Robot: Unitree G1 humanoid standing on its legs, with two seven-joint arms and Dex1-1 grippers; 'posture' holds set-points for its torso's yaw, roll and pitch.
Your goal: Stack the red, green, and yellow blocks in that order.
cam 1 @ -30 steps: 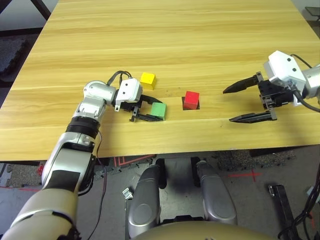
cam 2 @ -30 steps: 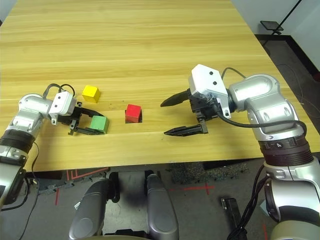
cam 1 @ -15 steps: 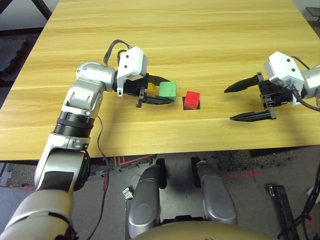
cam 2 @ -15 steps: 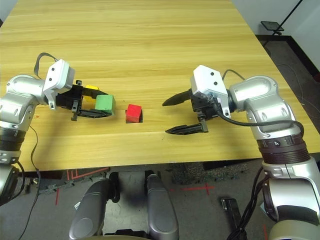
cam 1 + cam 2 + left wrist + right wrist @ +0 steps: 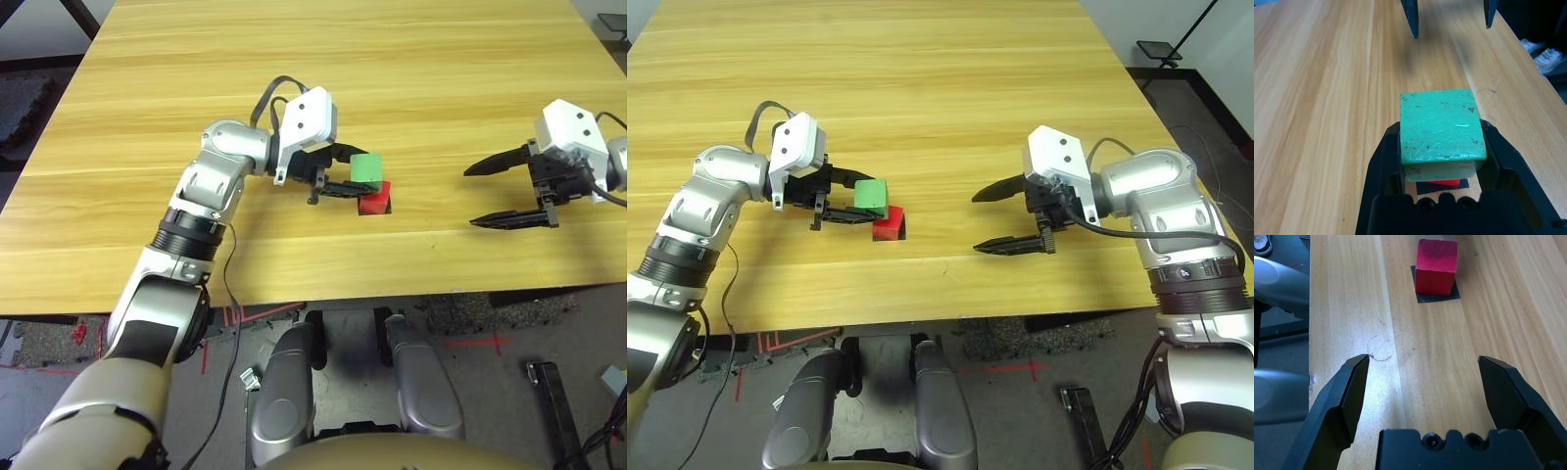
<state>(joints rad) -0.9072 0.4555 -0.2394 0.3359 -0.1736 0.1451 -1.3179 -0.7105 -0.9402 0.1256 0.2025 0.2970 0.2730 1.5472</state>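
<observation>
The left claw [image 5: 351, 183] reaches in from the left over the middle of the wooden bench [image 5: 392, 69], its two black fingers [image 5: 1382, 161] clamped on the sides of the green block [image 5: 366, 168]. The block is held off the bench, its flat faces roughly level. From the head views it hangs just above and slightly to the left of the red block [image 5: 375, 198], overlapping the red block's upper left edge; whether the two touch cannot be told from there. In the left wrist view a strip of red shows just under the green block's lower edge, with the black patch [image 5: 1436, 294] beneath it — so the green block sits over the red one rather than beside it.

The red block stands on the bench, resting on the flat black square patch, near the middle of the bench and toward its near edge. In the right wrist view it stands upright and square on the patch, with the patch's edges showing around its base.

The yellow block cannot be made out at this moment.

Well to the right, the right claw [image 5: 505, 192] hangs above the bench with its fingers [image 5: 1349, 391] spread wide apart and nothing between them. It points leftward toward the red block, well clear of it, with bare wood between its tips and the block.
</observation>
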